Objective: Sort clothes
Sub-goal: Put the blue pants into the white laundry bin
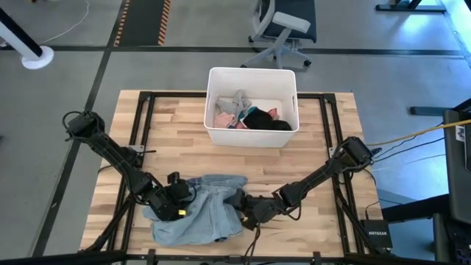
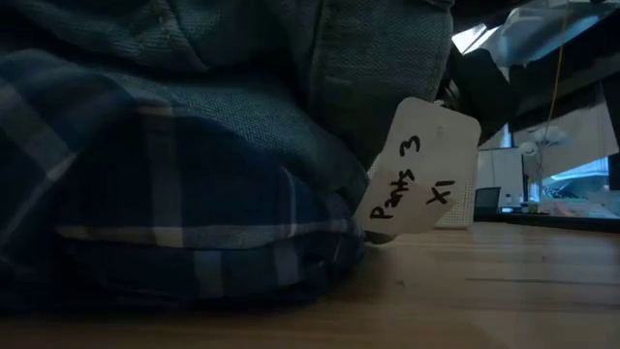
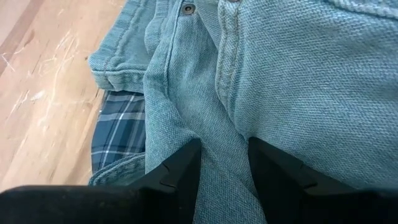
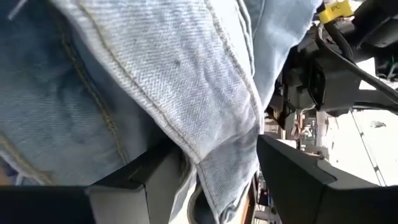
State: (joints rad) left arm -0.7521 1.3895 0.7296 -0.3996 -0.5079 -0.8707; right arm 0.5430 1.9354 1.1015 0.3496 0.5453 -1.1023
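Big grey-blue garment [image 1: 199, 213] sprawls at the table's [image 1: 309, 147] near edge, and both arms are on it: left gripper [image 3: 224, 168] pinches a fold, right gripper [image 4: 205, 180] is part open at the denim. Looks like the right gripper moves further over the garment next. The low view shows the plaid shirt [image 2: 165, 213] underneath, and a tag [image 2: 418, 170] probably reading "Pants".

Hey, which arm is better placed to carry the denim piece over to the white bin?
Right, probably: only the left gripper pinches the denim garment, but the bin sits nearer the right arm's side.
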